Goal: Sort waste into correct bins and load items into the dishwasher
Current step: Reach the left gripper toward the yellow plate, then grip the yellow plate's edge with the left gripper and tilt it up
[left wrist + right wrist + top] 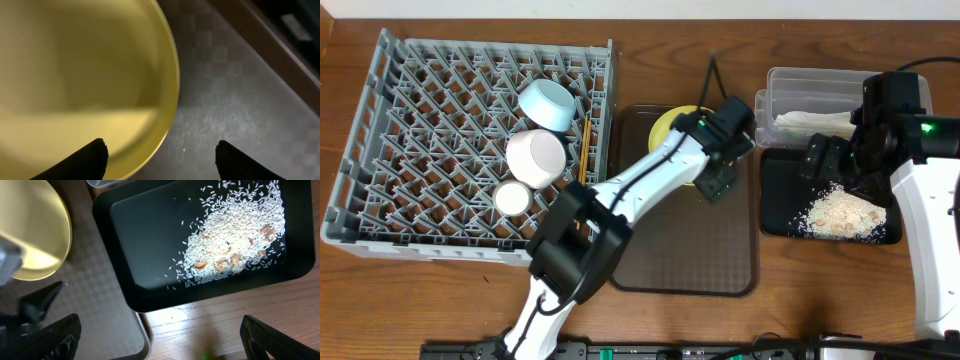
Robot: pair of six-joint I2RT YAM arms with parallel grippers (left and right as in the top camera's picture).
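Black fingertips (95, 156) of the left gripper (162, 160) hang spread and empty directly above the rim of the round yellow plate (75, 75). One tip sits over its glossy inside, the other over the bare brown textured serving tray (225, 100) the plate rests on. Most of the plate lies off to the first finger's side, so its rim runs between the jaws, seemingly placed for a pinch. Well off to the other side, the right gripper (160, 325) gapes wide over the shallow black rectangular tray (140, 245), farther from the plate.
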